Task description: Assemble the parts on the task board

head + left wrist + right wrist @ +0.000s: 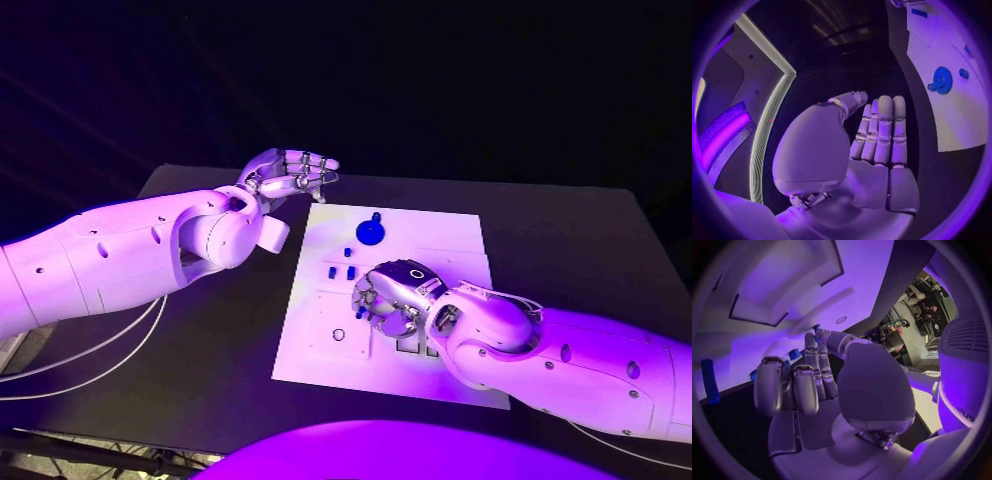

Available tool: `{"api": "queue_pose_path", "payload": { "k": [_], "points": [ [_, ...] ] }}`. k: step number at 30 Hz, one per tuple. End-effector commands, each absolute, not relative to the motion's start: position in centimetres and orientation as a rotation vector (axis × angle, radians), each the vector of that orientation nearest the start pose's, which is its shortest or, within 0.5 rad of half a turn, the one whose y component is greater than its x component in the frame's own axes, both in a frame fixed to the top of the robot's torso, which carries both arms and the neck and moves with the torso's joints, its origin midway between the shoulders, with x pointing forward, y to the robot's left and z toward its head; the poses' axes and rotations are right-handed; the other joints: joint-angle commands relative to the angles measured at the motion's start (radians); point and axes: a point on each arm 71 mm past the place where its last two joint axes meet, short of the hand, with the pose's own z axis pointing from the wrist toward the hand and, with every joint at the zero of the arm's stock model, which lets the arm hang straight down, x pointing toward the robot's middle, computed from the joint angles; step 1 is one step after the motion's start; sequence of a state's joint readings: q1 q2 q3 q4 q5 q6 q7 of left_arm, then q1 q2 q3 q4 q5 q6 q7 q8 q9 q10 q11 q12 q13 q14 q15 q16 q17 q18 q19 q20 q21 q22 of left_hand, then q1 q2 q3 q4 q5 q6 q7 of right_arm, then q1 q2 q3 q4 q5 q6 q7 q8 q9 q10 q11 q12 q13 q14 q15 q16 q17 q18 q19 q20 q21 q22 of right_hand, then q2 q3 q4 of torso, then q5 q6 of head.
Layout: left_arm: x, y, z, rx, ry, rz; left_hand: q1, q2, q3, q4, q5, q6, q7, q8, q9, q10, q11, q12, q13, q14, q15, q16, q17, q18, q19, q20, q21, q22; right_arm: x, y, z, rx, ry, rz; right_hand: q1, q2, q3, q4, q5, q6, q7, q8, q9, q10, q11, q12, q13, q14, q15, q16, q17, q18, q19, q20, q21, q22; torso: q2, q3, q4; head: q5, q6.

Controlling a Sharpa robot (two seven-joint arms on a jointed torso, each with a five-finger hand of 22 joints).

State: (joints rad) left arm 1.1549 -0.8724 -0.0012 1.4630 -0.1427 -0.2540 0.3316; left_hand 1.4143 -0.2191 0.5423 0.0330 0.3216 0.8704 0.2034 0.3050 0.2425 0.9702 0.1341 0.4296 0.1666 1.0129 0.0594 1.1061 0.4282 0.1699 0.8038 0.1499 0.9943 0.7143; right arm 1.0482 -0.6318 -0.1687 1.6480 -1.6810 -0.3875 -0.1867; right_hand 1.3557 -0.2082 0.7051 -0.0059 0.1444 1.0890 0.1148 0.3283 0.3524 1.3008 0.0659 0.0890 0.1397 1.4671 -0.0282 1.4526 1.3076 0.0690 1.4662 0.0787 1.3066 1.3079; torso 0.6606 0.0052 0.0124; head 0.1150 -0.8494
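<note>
Parts (371,232): small, light, rigid; likely slippery, so pinch by the sides.
Left hand (293,172): fingers together, empty.
Right hand (392,297): curled over task board (433,228); grasp unclear.

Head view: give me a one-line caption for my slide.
Right robot hand over the white task board near small blue parts; left robot hand raised beyond the board's far corner, holding nothing.

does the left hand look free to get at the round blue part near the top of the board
Probably yes. The left hand hangs off the task board's far left corner holding nothing, and the round blue part lies uncovered on bare board nearby. The right hand sits lower on the board, out of that path.
</note>
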Motion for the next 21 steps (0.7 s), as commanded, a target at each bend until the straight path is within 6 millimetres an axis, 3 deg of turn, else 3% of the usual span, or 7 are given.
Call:
{"api": "queue_pose_path", "payload": {
  "k": [1,21],
  "points": [
    [49.50,23.67,-19.04,-1.029,1.496,-1.473,0.002,0.006,-0.001,-0.006,0.002,-0.007,0.001,-0.005,-0.001,-0.003,0.000,0.006,0.000,-0.007,-0.001,-0.006,-0.002,0.013,0.004,0.005,-0.005,-0.001,38.25,-6.32,-26.86,-0.481,1.714,0.856,-0.004,0.010,0.001,-0.004,0.006,0.003,0.002,0.002,0.002,0.029,-0.022,0.002,0.001,0.053,-0.004,0.004,0.007,-0.017,0.028,-0.009,-0.002,0.172,0.001,0.0003,0.0008,0.000,-0.002],
    [49.48,23.72,-19.07,-1.029,1.502,-1.471,0.002,0.006,-0.001,-0.007,0.002,-0.007,0.001,-0.004,-0.001,-0.004,0.000,0.007,0.000,-0.008,0.000,-0.006,-0.002,0.013,0.003,0.005,-0.005,-0.001,37.98,-5.79,-27.66,-0.536,1.774,0.834,-0.023,0.004,-0.012,-0.008,-0.004,-0.004,0.005,0.000,0.008,0.021,-0.018,-0.009,0.002,0.053,0.000,0.003,0.006,-0.016,0.025,-0.007,-0.009,0.170,-0.001,0.0003,0.0000,-0.001,-0.007]
  ]
}}
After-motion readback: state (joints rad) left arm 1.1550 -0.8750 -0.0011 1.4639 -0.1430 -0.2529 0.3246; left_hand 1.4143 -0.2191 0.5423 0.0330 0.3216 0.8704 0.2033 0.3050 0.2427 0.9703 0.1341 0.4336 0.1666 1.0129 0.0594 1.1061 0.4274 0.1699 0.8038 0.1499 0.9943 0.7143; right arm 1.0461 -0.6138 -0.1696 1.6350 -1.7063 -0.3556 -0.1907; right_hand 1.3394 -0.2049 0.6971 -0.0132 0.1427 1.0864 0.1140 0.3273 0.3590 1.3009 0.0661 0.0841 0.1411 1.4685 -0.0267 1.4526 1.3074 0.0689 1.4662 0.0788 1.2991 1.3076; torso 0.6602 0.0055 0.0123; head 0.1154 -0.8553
